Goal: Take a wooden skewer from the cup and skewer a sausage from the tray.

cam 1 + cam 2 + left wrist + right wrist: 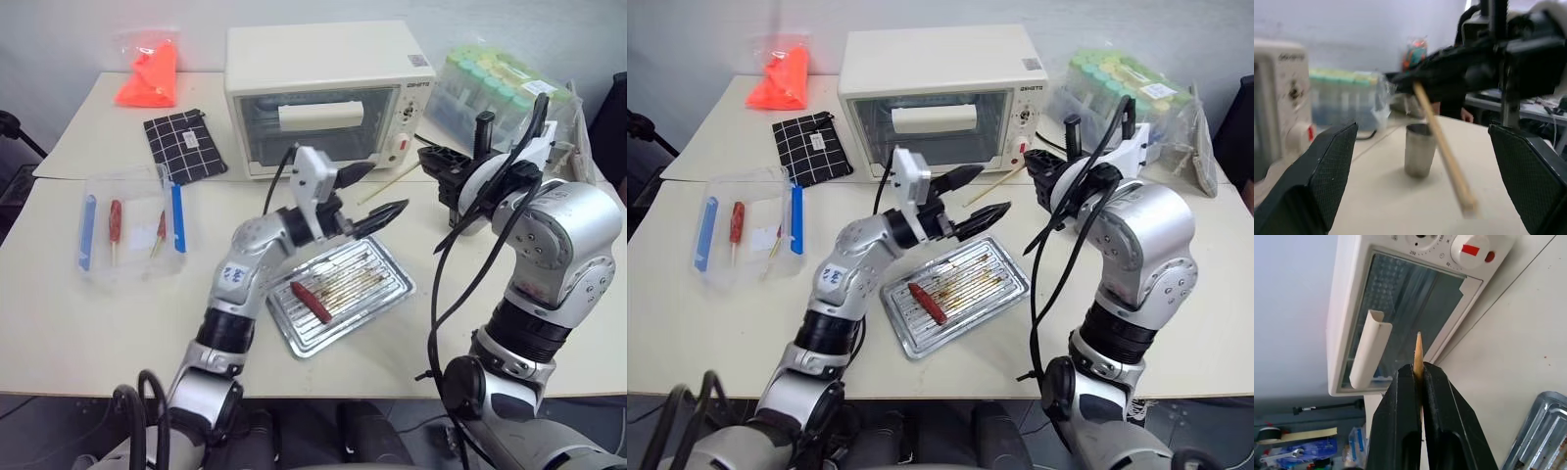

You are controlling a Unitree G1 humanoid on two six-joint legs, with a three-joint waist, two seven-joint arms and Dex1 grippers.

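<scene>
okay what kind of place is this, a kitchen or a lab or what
Most likely a lab or workshop bench staged as a mock kitchen. A cream toaster oven and greasy metal tray sit beside green-capped clear tubes, and shelves with tools and tape show behind.

Setting: a robotics lab or workshop bench, not a home kitchen. Two plain cream tables (78, 323) are pushed together against a bare wall. A small white toaster oven (323, 93) stands beside a bag of green-capped sample tubes (495, 83). Behind, a shelf holds tape and a spanner (1281, 454); cluttered workbenches (1542, 105) lie beyond.
</scene>
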